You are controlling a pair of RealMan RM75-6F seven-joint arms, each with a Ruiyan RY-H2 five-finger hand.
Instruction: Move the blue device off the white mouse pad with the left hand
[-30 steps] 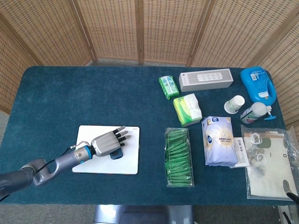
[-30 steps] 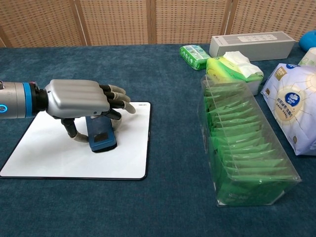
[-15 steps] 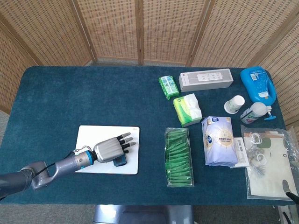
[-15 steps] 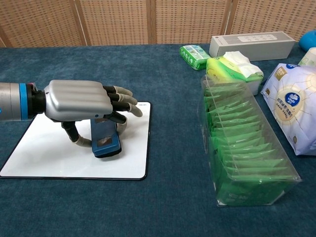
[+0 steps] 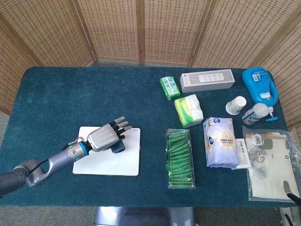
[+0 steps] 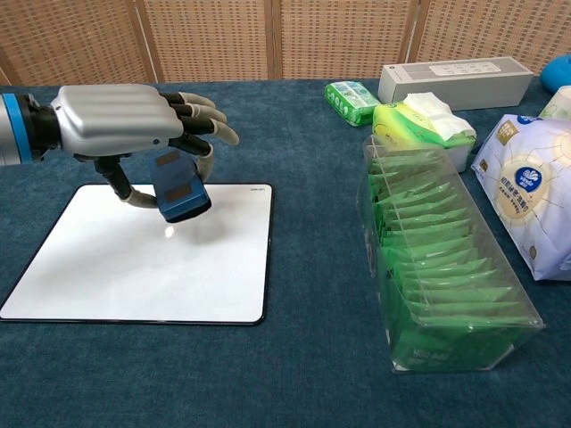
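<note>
Left hand (image 6: 120,120) grasping blue device (image 6: 178,189) from above, thumb under near side, other fingers over far side. Device lifted clear, tilted, hanging above far part of white mouse pad (image 6: 107,276). Right hand out of view. Judgement: keep grip firm, carry past pad's edge onto bare blue cloth (image 6: 294,383), lower until flat before releasing; avoid green packet tray (image 6: 442,267) to right.

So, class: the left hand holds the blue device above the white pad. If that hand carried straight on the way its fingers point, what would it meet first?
Probably the clear box of green packets, or the green tissue pack behind it. The left hand with the blue device points rightward across bare cloth; height and exact heading are unclear.
</note>
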